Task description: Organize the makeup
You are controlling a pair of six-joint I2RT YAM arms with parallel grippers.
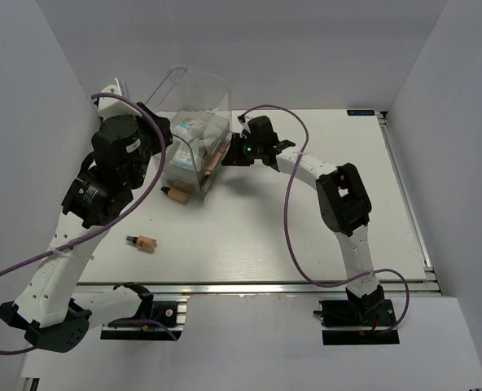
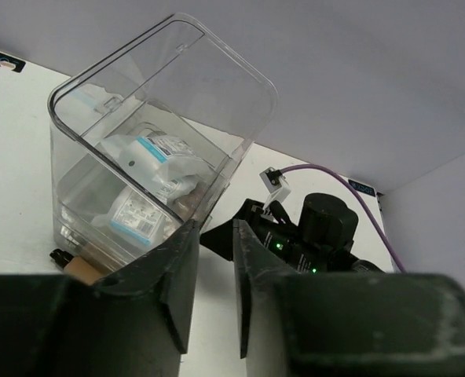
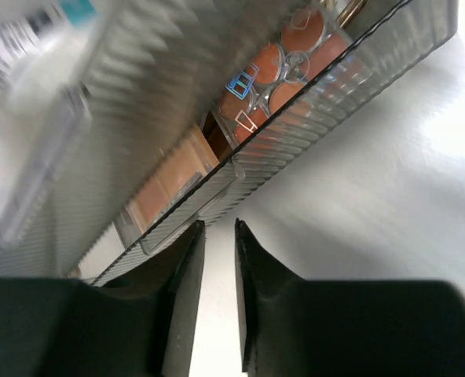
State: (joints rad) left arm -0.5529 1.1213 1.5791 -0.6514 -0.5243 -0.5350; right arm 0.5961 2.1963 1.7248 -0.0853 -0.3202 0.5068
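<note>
Currently the near bottle (image 1: 146,243) lies on the table (image 1: 306,244), well apart from the box (image 1: 200,98); probably light, rigid, slick, prone to roll, so pinch across its tan body. Left gripper (image 2: 214,236) and right gripper (image 3: 219,236) both stand narrowly parted, empty, by the box.

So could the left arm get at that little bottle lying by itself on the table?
Probably yes. The foundation bottle lies on bare table on the left arm's side, with nothing over or against it. The left gripper is up by the clear box, so it would have to swing back.
</note>
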